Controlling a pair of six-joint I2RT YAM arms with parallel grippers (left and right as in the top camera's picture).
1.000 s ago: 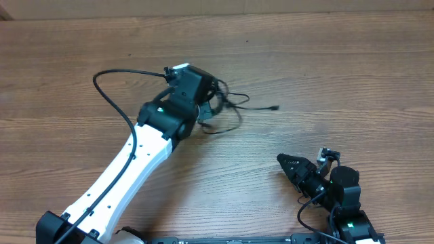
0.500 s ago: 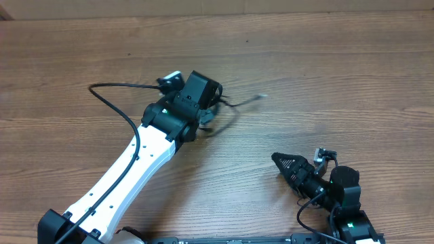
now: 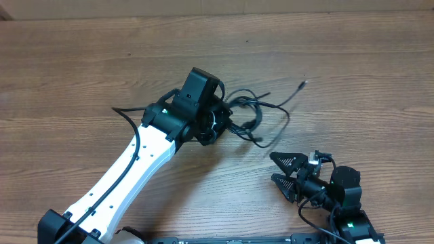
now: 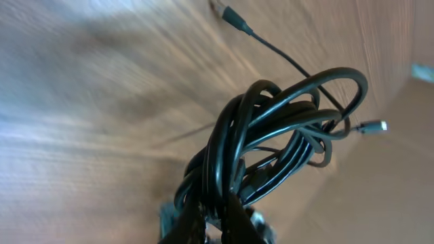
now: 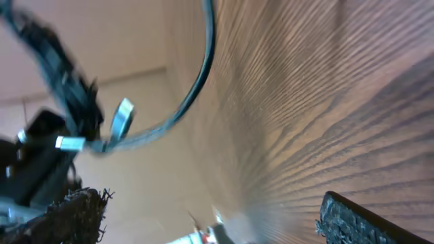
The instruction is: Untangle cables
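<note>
Wood-grain table (image 3: pixel 352 74), mid brown, grain running left to right in the overhead view. Plain tan strip (image 3: pixel 271 5), cardboard-looking, butts against its far edge. One small dark speck (image 3: pixel 247 41) on the wood near that edge. Wrist views blurred.

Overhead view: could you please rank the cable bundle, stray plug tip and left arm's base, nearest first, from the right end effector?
1. Cable bundle, just ahead, slightly left.
2. Stray plug tip, farther up the table.
3. Left arm's base, far bottom-left.
</note>
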